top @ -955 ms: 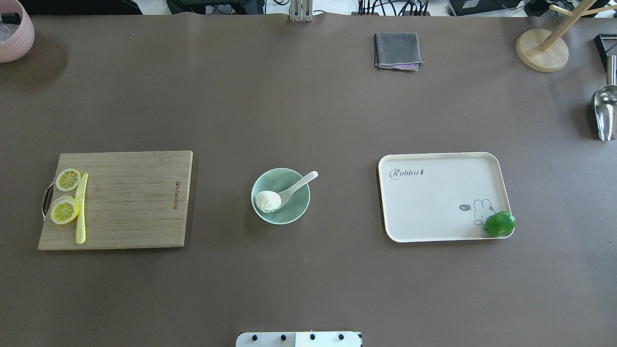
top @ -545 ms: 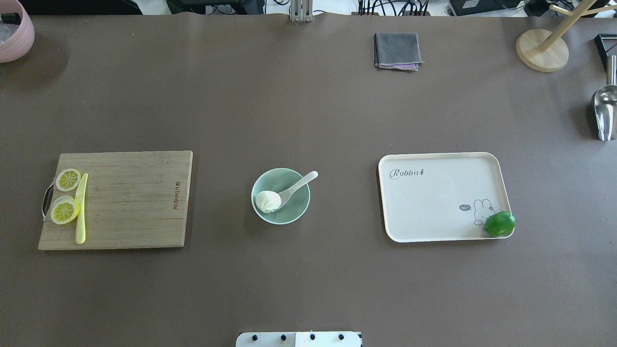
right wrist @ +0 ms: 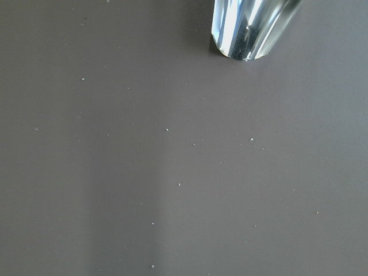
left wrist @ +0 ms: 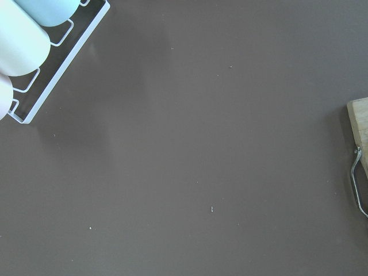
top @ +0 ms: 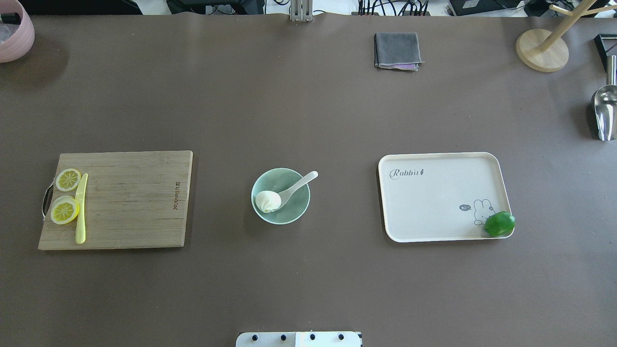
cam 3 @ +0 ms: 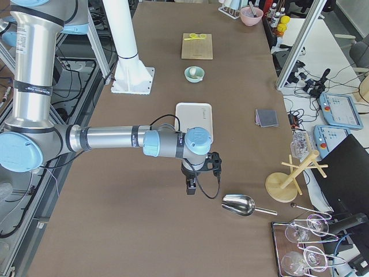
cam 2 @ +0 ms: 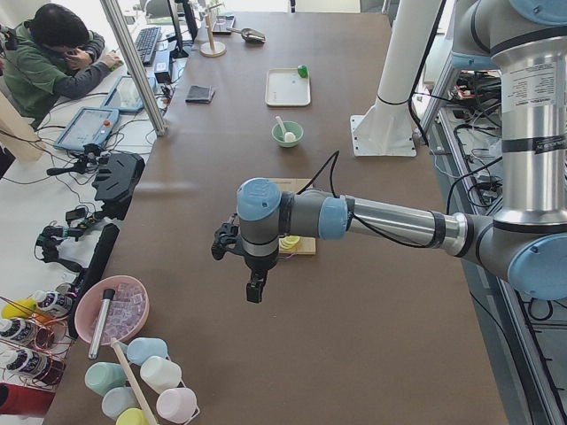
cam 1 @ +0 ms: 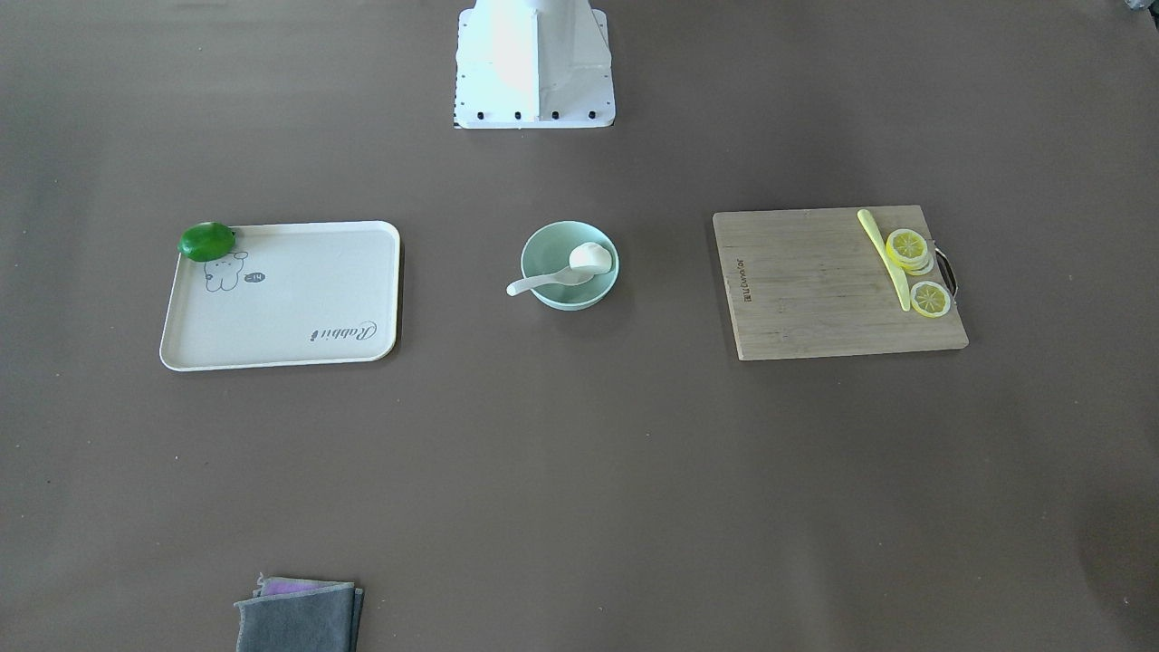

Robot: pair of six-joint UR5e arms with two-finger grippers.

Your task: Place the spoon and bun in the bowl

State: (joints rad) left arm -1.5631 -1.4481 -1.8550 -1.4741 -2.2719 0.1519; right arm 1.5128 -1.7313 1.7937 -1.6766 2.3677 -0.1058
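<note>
Bun (top: pixel 268 201) and spoon (top: pixel 302 182) sit in the mint bowl (top: pixel 289 215) mid-table; whether left gripper (cam 2: pixel 254 290) or right gripper (cam 3: pixel 191 187) is open, I cannot tell.

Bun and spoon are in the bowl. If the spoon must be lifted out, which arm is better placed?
Right, narrowly: the spoon leans its handle over the bowl toward the robot's right. The left gripper and right gripper hang at the far ends of the table.

bun (top: pixel 268 201) and spoon (top: pixel 300 184) in bowl (top: pixel 295 210), between cutting board (top: pixel 130 202) and tray (top: pixel 434 207), lime (top: pixel 500 224) on the tray's corner
</note>
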